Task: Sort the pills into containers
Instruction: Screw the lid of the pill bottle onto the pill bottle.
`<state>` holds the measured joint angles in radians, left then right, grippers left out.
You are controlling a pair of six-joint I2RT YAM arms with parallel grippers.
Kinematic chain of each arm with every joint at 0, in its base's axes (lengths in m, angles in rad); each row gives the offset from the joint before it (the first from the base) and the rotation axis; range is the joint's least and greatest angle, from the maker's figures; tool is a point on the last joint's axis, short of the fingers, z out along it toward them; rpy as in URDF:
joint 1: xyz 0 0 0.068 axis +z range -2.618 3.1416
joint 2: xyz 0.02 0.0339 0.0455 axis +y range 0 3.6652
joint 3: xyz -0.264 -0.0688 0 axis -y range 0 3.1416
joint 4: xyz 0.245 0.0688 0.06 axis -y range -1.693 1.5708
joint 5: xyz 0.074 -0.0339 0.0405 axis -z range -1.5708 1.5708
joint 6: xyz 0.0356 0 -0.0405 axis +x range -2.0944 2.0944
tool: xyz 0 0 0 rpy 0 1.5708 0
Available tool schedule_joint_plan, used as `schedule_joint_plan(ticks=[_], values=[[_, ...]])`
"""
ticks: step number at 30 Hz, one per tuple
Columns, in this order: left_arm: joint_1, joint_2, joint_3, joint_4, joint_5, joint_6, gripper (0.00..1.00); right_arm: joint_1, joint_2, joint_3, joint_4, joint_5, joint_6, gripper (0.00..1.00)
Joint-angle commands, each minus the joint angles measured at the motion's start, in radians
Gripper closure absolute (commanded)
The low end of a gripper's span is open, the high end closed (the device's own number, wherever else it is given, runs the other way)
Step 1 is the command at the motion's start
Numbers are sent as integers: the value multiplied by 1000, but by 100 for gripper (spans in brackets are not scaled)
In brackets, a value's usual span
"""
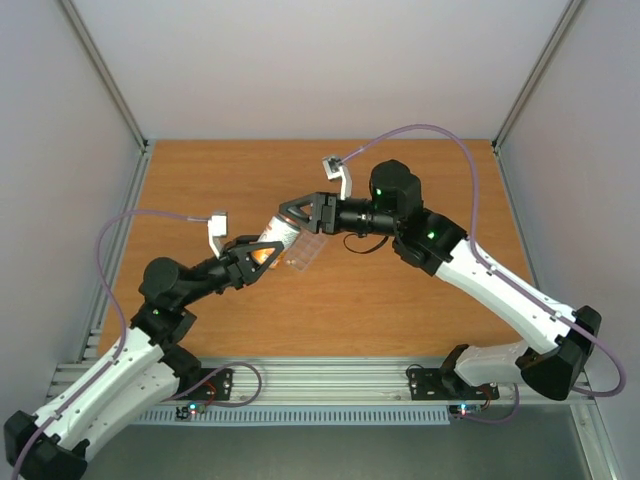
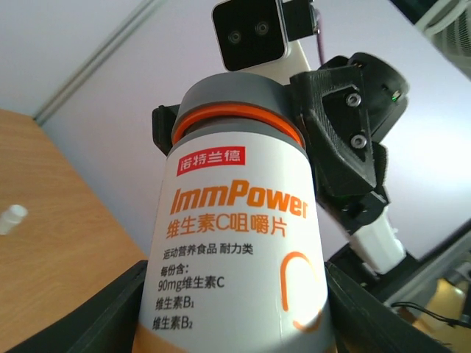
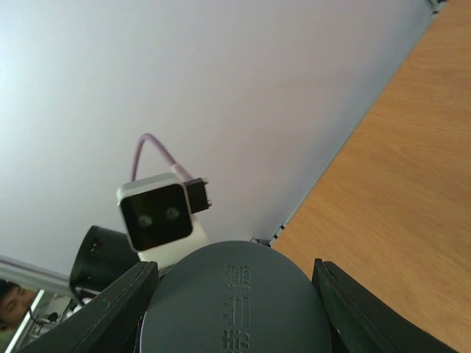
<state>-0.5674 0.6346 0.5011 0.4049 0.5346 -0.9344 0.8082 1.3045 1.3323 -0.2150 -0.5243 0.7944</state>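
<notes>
Both jaws grip one tilted bottle [image 1: 278, 237] (white, orange) near the pill box [image 1: 311, 252].

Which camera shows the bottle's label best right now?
Left wrist: the bottle fills the frame, with its printed label facing the lens. Top external shows it small, with the label unreadable. Right wrist shows only its grey cap, end-on.

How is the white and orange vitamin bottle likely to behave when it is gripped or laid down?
The bottle looks like stiff plastic, so it should hardly give when squeezed. Its glossy label may be somewhat slippery. Being round, with a round grey cap, it would probably roll if laid on its side.
</notes>
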Motion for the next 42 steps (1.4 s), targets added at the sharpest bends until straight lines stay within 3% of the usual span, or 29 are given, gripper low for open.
schedule_joint_plan(ticks=[1, 13, 22, 29, 42], values=[[40, -7, -11, 339, -196, -175, 100, 54, -76, -66, -63, -172, -76, 96], [41, 35, -66, 569, -237, -421, 100, 55, -172, -111, 14, -163, -104, 93], [41, 42, -33, 507, -242, -409, 100, 97, -197, -159, 143, 41, -105, 93], [41, 30, -37, 480, -296, -418, 100, 97, -192, -174, 212, 116, -99, 93], [28, 131, -32, 609, -345, -498, 100, 122, -164, -267, 427, 178, -67, 93]])
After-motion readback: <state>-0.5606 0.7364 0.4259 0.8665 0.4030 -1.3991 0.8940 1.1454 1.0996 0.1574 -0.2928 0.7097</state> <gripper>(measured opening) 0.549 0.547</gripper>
